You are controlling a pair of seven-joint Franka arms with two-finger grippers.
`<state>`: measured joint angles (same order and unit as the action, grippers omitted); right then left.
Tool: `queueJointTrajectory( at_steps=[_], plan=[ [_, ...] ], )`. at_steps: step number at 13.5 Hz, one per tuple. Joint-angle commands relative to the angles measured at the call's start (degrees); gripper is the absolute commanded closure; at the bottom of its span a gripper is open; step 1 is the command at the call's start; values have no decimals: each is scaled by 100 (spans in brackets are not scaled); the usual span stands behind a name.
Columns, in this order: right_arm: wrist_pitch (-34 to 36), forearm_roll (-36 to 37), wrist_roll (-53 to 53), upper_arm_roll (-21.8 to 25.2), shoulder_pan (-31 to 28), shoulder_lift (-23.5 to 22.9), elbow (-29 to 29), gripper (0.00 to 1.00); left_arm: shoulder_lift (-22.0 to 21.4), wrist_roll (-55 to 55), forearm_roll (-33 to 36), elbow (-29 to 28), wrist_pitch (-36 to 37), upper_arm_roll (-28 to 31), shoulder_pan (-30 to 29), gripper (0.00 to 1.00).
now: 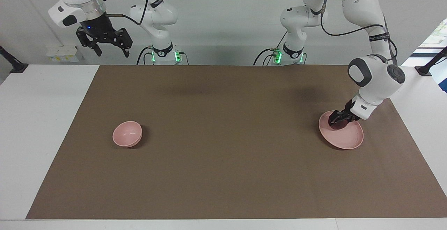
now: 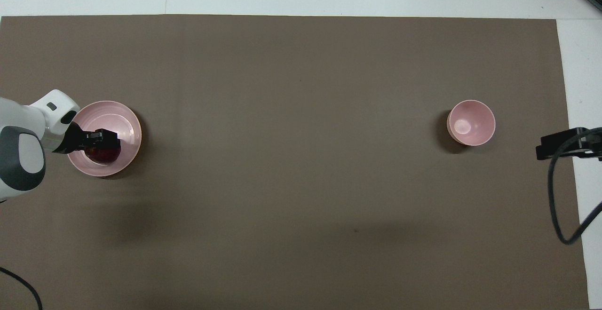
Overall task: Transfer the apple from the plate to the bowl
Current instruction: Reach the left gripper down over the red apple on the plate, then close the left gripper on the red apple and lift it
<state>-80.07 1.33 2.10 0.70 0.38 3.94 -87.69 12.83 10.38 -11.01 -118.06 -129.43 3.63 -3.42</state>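
Observation:
The dark red apple (image 1: pixel 337 125) (image 2: pixel 105 155) lies in the pale pink plate (image 1: pixel 349 138) (image 2: pixel 123 118) at the left arm's end of the brown mat. My left gripper (image 1: pixel 335 120) (image 2: pixel 104 142) reaches down into the plate and is shut on the apple, covering most of it. The apple still rests on the plate. The small deep pink bowl (image 1: pixel 127 134) (image 2: pixel 471 123) stands at the right arm's end of the mat, with nothing in it. My right gripper (image 1: pixel 111 52) waits open, high above the table edge by its base.
A brown mat (image 1: pixel 223 146) covers most of the white table (image 1: pixel 38 118). A black cable (image 2: pixel 559 206) hangs beside the right gripper in the overhead view. Nothing stands on the mat between plate and bowl.

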Motion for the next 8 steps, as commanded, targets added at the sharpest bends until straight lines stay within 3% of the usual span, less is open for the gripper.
queueJointTrajectory(
  at_steps=[1, 8],
  plan=[
    [-106, -37, -122, -26, -73, 133, -161, 0, 166, 17, -24, 415, 199, 15, -80, 100],
    [-106, -37, -122, -26, -82, 133, -161, 0, 334, -89, -33, 889, 49, 15, -107, 100]
  ],
)
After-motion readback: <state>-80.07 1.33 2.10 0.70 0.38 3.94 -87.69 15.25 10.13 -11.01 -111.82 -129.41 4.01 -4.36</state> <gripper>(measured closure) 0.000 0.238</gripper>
